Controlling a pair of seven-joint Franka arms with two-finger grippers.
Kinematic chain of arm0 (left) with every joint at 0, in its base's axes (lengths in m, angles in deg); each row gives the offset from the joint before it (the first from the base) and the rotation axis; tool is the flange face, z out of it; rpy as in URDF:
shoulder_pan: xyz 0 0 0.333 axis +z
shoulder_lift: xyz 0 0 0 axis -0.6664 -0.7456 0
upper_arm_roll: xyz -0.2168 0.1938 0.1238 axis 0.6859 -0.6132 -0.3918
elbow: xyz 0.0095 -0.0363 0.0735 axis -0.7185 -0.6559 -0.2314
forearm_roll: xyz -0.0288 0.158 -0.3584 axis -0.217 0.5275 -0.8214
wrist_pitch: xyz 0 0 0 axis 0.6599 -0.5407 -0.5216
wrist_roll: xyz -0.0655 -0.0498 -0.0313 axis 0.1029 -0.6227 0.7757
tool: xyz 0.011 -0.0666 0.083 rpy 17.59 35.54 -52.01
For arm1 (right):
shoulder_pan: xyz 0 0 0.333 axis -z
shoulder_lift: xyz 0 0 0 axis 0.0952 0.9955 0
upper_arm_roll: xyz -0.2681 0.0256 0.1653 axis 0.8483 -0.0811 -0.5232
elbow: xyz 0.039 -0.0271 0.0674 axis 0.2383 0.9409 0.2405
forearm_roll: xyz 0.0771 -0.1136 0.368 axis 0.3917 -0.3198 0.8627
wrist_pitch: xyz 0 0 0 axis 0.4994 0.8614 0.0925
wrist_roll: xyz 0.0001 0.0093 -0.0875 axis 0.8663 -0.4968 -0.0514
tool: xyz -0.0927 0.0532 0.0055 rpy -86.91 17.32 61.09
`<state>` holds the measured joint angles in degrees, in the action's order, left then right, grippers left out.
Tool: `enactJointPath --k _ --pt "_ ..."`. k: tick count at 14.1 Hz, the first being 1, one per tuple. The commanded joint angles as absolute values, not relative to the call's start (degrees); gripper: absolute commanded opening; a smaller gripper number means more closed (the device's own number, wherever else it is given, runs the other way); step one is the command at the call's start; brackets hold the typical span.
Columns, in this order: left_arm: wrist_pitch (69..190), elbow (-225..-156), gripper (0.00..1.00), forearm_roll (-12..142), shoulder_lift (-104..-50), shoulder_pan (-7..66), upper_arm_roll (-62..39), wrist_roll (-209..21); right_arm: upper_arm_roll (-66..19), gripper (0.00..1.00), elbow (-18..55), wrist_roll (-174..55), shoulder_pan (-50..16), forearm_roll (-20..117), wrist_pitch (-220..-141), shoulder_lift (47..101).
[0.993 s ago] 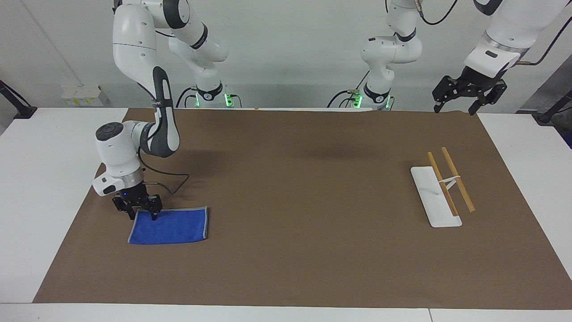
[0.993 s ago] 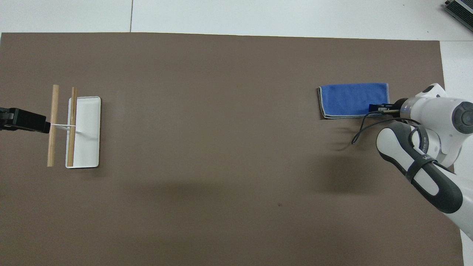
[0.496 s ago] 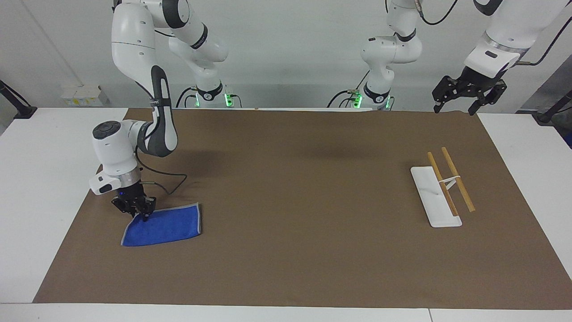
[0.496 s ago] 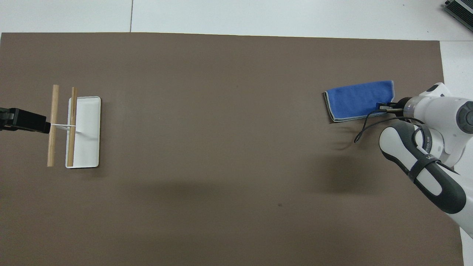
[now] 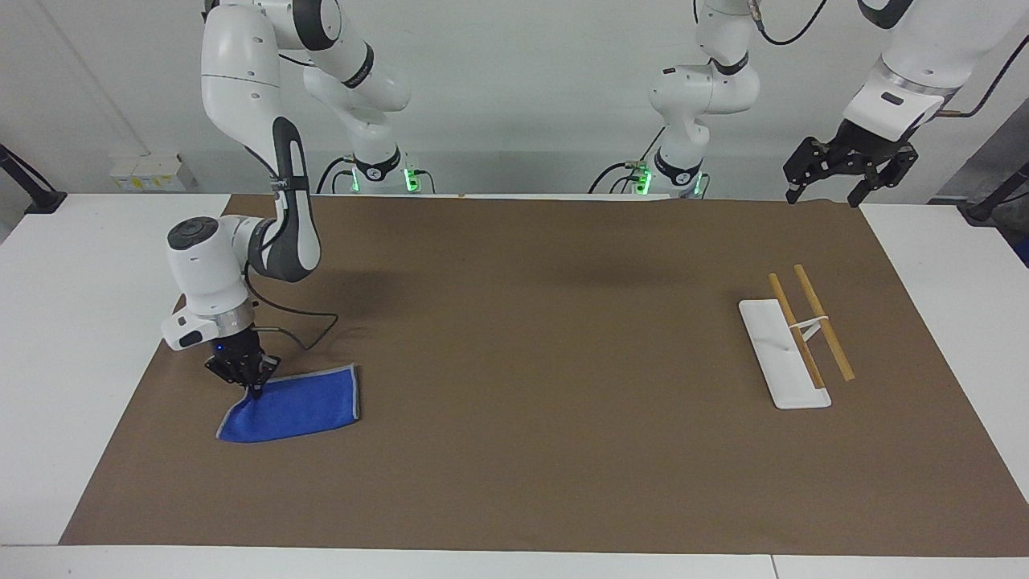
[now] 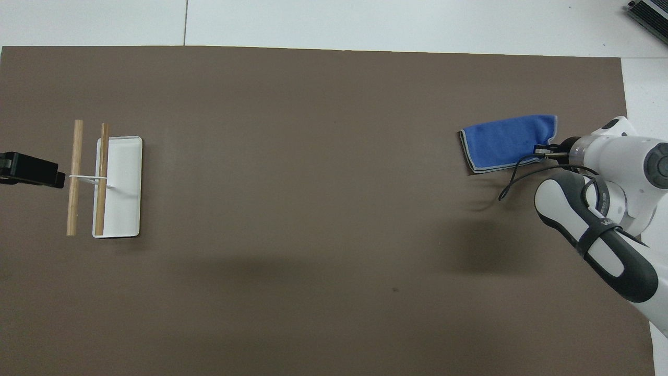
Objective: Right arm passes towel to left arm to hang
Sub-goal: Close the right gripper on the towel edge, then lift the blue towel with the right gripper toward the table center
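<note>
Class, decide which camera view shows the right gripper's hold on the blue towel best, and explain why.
The facing view: the right gripper pinches the towel by one corner. In the overhead view the wrist hides most of the gripper.

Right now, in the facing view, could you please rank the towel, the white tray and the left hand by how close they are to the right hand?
1. Towel: pinched at its corner by the shut right hand.
2. White tray: toward the left arm's end of the mat.
3. Left hand: raised, open, waiting near the tray, about midway along that end.
</note>
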<state>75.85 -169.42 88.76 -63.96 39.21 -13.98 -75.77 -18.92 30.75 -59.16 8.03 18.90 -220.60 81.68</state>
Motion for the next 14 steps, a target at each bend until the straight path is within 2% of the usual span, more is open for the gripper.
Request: enactJointPath --k 1,9,14 --pt "75.99 -170.91 1.00 88.44 -62.63 39.42 -14.13 -75.42 -20.00 0.00 29.09 -61.10 7.99 19.36 -216.84 80.87" --pt "75.99 -170.91 1.00 88.44 -62.63 39.42 -14.13 -75.42 -20.17 0.00 19.51 -61.98 7.28 19.27 -200.67 78.40" --pt "75.99 -170.91 1.00 88.44 -62.63 39.42 -14.04 -75.42 -20.18 0.00 16.95 -61.89 7.28 19.27 -189.68 73.32"
